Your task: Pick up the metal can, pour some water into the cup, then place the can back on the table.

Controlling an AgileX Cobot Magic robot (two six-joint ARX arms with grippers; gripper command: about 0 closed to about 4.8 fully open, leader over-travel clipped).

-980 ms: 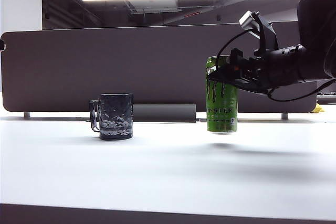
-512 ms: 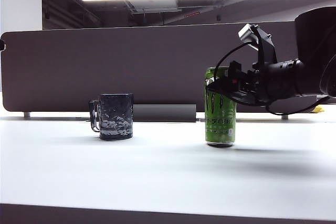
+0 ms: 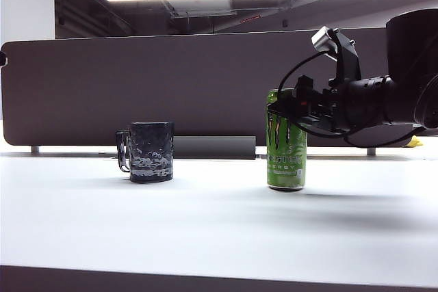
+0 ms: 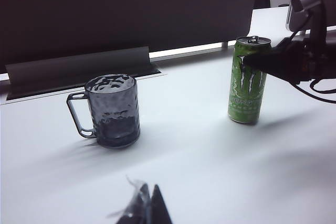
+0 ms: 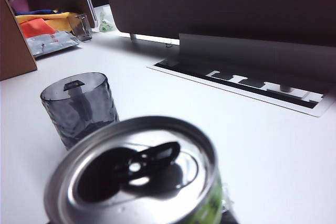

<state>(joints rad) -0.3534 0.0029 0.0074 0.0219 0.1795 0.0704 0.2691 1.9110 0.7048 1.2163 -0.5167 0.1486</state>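
The metal can (image 3: 286, 152), bright green with a claw logo, stands upright on the white table (image 3: 205, 223), right of centre. My right gripper (image 3: 285, 104) reaches in from the right with its fingers on either side of the can's upper part. The can's open silver top (image 5: 136, 171) fills the lower middle of the right wrist view and hides the jaws. The cup (image 3: 152, 152), a dark dimpled glass mug, stands to the can's left with its handle turned away from it; the water does not show clearly through the glass. My left gripper (image 4: 149, 205) is shut, away from both the cup (image 4: 111, 109) and the can (image 4: 248, 85).
A dark brown divider panel (image 3: 171, 87) runs along the back of the table, with a grey cable tray (image 3: 212, 147) at its foot. Beyond the cup lie a brown box (image 5: 13, 40), orange and yellow items (image 5: 42, 24) and a small glass (image 5: 81, 24).
The can has come down from hovering just above the table to standing on it. My right gripper has sunk with it. The cup has not moved.
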